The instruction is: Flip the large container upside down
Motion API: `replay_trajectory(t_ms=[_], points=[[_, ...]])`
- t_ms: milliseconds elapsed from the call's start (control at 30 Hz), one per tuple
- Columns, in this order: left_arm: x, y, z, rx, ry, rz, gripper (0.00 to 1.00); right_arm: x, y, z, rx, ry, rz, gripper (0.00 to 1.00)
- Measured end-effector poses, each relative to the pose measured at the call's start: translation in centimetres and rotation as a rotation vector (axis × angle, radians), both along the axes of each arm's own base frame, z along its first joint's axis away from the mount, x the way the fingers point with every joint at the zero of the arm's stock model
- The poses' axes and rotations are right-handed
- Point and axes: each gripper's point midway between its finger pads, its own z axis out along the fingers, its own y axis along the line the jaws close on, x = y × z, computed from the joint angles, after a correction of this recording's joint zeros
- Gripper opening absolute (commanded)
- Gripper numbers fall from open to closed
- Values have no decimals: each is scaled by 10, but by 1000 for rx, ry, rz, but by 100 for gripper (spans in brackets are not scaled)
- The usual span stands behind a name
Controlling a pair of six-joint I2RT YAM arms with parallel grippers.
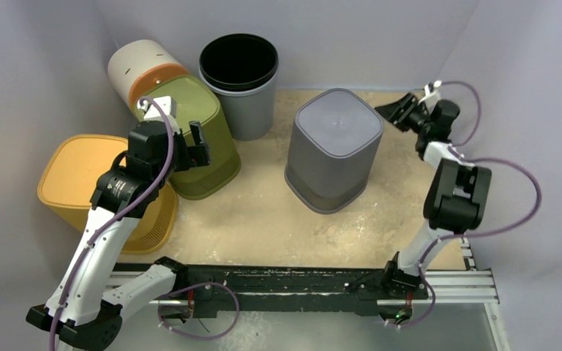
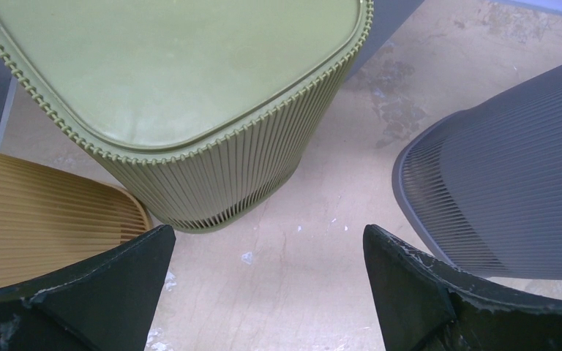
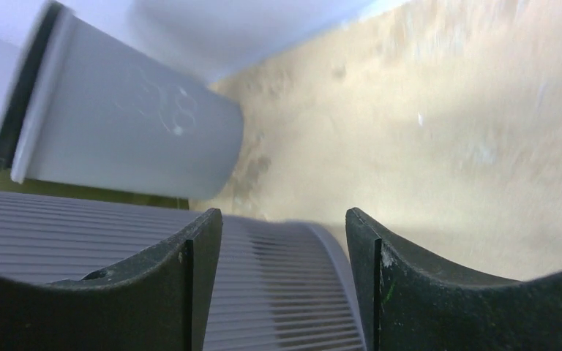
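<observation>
A large grey ribbed container (image 1: 334, 146) stands in the middle of the table with its closed base up and its wide rim down. It also shows in the left wrist view (image 2: 505, 183) and the right wrist view (image 3: 285, 292). My right gripper (image 1: 393, 111) is open and empty, in the air just off the container's far right corner; in its own view (image 3: 284, 216) the container's rim end lies beyond the fingers. My left gripper (image 1: 194, 144) is open and empty over the near side of an olive ribbed container (image 1: 216, 157), above bare table in its own view (image 2: 267, 234).
The olive container (image 2: 183, 73) and a yellow ribbed one (image 1: 80, 172) stand base up at the left. A round grey bin (image 1: 241, 80) stands open side up at the back, seen too in the right wrist view (image 3: 117, 124). A white and orange cylinder (image 1: 143, 69) leans behind the olive one.
</observation>
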Motion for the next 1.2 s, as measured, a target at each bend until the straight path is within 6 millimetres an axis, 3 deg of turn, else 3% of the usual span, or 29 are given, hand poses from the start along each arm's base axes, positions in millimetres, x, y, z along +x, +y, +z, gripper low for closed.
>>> replay_trajectory(t_ms=[100,233,300,433,533,633,767,900,1033,1200], points=[[-1,-1,1,-5,-2,-6,97,-5,-9,79,-135,-142,-47,76],[-4,-2,3,-14,-11,-16,97,-33,-4,169,-263,-309,-61,83],[-5,-3,4,-18,-13,-22,97,-51,4,201,-308,-371,-61,98],[-6,-4,5,-23,-15,-28,97,-92,50,245,-361,-473,5,100],[-6,-4,5,-25,-15,-32,97,-128,117,265,-363,-538,138,100],[-7,-5,6,-28,-16,-35,97,-171,177,273,-337,-582,291,100],[-9,-4,8,-32,-25,-35,97,-216,212,275,-315,-614,385,100],[-11,-3,10,-35,-34,-35,97,-260,247,262,-294,-620,500,100],[-11,-3,11,-37,-35,-32,97,-309,291,228,-287,-577,677,100],[-12,-1,10,-35,-38,-25,97,-336,311,162,-357,-441,749,100]])
